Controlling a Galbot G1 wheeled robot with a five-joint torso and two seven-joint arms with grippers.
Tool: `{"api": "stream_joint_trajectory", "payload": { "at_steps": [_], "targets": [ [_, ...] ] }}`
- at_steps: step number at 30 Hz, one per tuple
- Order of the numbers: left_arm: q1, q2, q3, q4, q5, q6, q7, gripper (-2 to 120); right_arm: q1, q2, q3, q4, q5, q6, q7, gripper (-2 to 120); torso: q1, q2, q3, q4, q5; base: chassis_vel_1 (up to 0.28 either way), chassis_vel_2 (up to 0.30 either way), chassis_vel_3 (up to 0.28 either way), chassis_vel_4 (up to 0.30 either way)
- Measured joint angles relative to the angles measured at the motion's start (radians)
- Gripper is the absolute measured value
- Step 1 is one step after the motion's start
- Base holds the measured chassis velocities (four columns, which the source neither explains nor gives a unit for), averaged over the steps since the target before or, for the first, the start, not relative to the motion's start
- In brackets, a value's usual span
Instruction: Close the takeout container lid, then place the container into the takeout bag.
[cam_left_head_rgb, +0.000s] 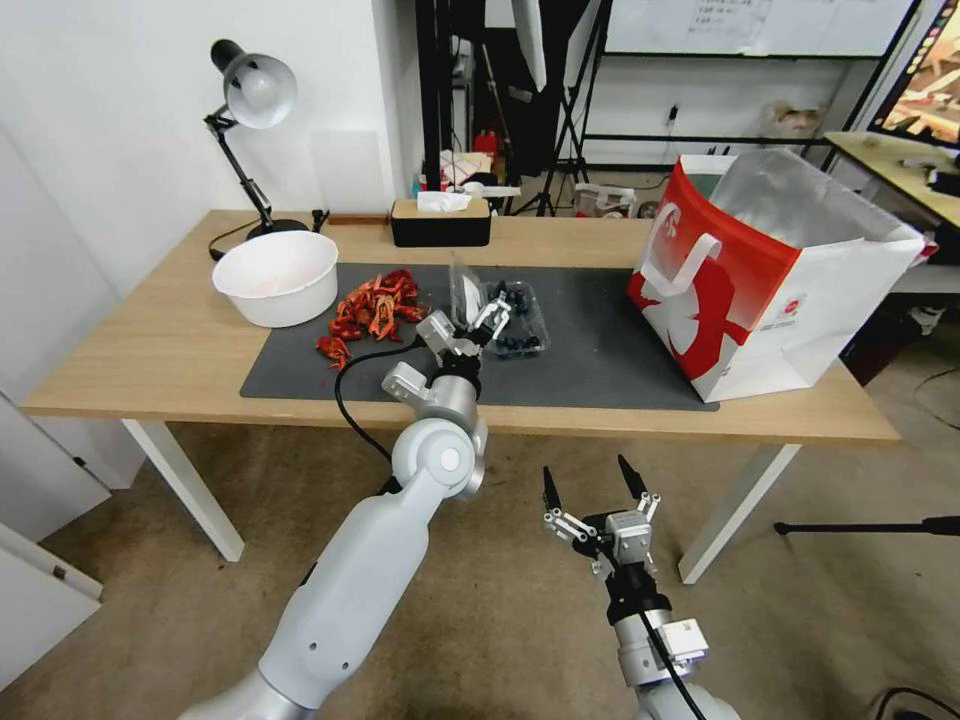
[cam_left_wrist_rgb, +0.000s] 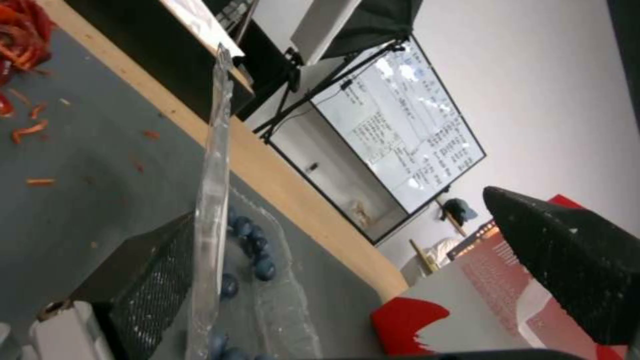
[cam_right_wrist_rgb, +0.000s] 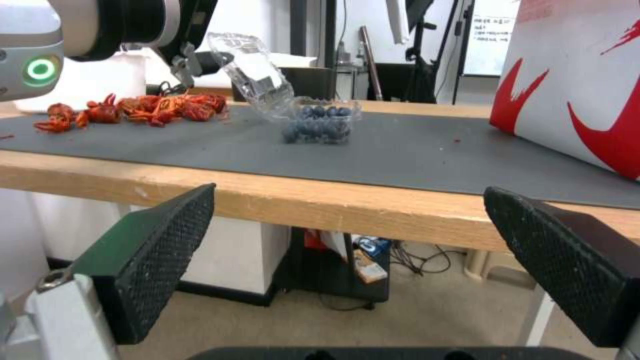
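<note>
The small clear plastic clamshell takeout container (cam_left_head_rgb: 515, 322) of dark berries is set on the grey mat, well apart from the big red-and-white paper takeout bag (cam_left_head_rgb: 765, 270). Its clear lid (cam_left_head_rgb: 463, 290) is stood nearly upright, flanked by the widely spread fingers of the left gripper (cam_left_head_rgb: 463, 325). The lid should probably be pushed over gently and pressed flat until latched. The right gripper (cam_left_head_rgb: 598, 488) is held open in front of the table's front edge.
</note>
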Motion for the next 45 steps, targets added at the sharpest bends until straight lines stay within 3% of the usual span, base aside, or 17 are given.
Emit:
{"api": "stream_joint_trajectory", "payload": {
  "at_steps": [8, 23, 45],
  "targets": [
    [-0.003, 0.002, -0.001, 0.013, -0.029, 0.0, 0.058, 100, -0.003, 0.002, -0.001, -0.003, -0.005, 0.003, 0.0, 100, 0.0, 0.0, 0.0, 0.0, 0.0, 0.0, 0.0, 0.0, 0.0],
    [-0.043, -0.011, -0.045, 0.052, -0.253, 0.069, 0.16, 100, -0.008, 0.014, -0.009, -0.02, -0.03, 0.016, 0.0, 100, 0.0, 0.0, 0.0, 0.0, 0.0, 0.0, 0.0, 0.0, 0.0],
    [-0.105, -0.078, -0.034, 0.061, -0.354, 0.22, 0.045, 100, -0.028, 0.028, -0.004, -0.018, -0.047, 0.024, 0.0, 100, 0.0, 0.0, 0.0, -0.0002, 0.0002, 0.0, 0.0, 0.0, 0.0]
  ]
}}
